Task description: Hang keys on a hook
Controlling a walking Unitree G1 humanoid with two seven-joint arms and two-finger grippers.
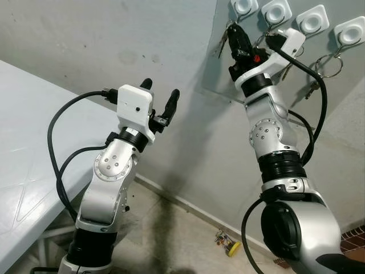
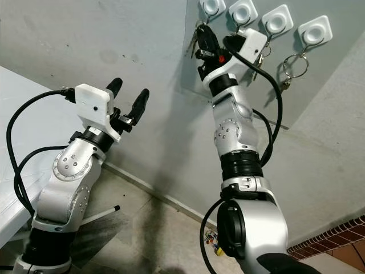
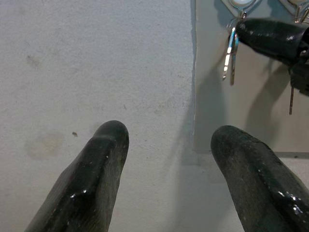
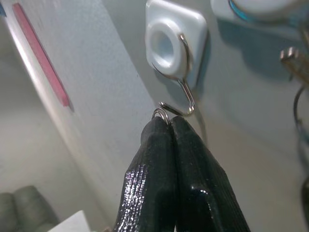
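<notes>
Keys (image 3: 230,58) hang from a small ring (image 4: 161,114) pinched between the tips of the right gripper (image 1: 234,31), high on the wall beside the leftmost hook (image 4: 186,82). In the right wrist view the two black fingers (image 4: 159,164) are pressed together with the ring poking out at their tips, touching or just under the upturned end of the wire hook; whether the ring is already over the wire cannot be told. The hook hangs from a white square mount (image 4: 173,41) stuck to a grey panel (image 1: 219,68) on the wall. In the left wrist view the keys dangle below the gripper's fingertip, silver with a touch of blue, close against the panel.

Three more white mounts (image 1: 312,20) sit in a row to the right of the first. A key ring (image 2: 294,64) with keys hangs from the last one.

The left gripper (image 1: 161,96) is raised in front of the bare wall, lower and to the left, well apart from the hooks. Its fingers (image 3: 96,179) are spread wide and hold nothing.

A white table (image 1: 34,171) stands at the robot's left, and some small coloured things (image 1: 228,244) lie on the floor by the wall.
</notes>
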